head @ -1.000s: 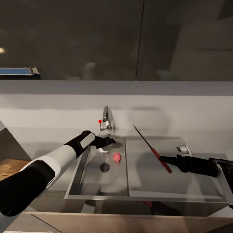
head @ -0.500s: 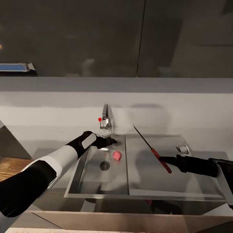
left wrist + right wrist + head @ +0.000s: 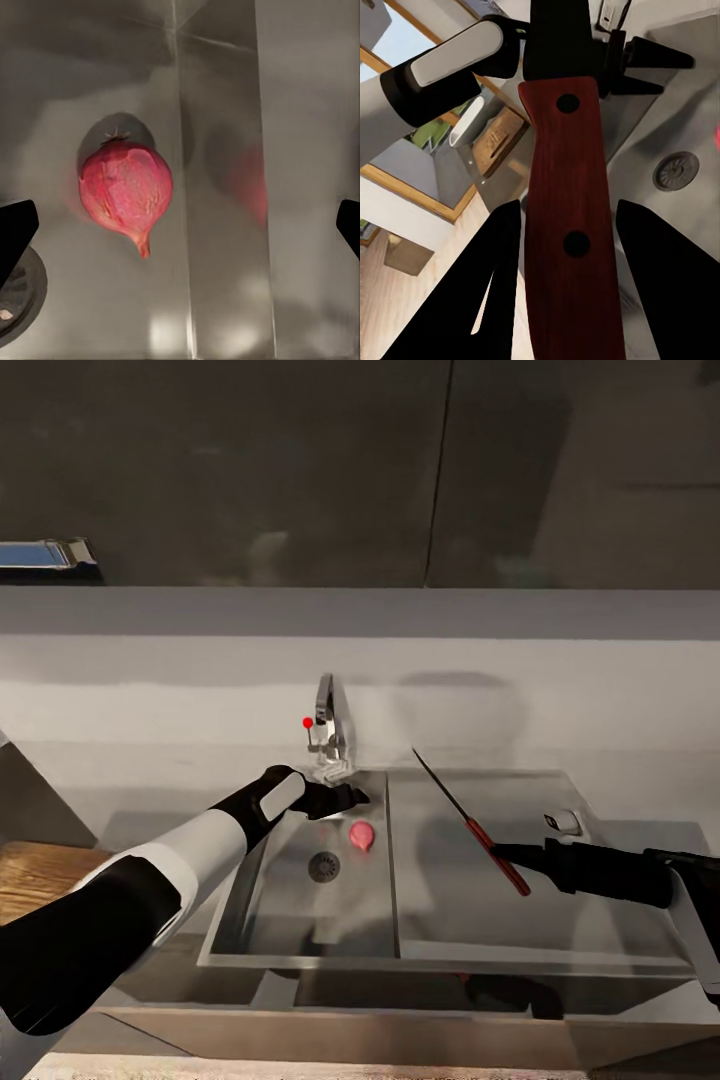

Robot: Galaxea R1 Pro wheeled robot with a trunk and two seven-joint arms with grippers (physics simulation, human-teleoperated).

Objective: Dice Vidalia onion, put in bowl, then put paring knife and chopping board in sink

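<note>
Onion (image 3: 361, 835) sits on the sink (image 3: 300, 950) floor, pink-red, just at 2 o'clock from the round drain (image 3: 323, 866). Left gripper (image 3: 352, 797) hangs right above it by the tap (image 3: 327, 728), jaws spread wide with nothing between them. Over the drainboard (image 3: 520, 930) the right gripper (image 3: 505, 852) is clamped onto the paring knife (image 3: 470, 824) by its red handle, blade pointing to 11 o'clock.

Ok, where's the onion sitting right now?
In the head view the onion lies on the floor of the sink basin, just right of the drain, directly under the open left gripper.
</note>
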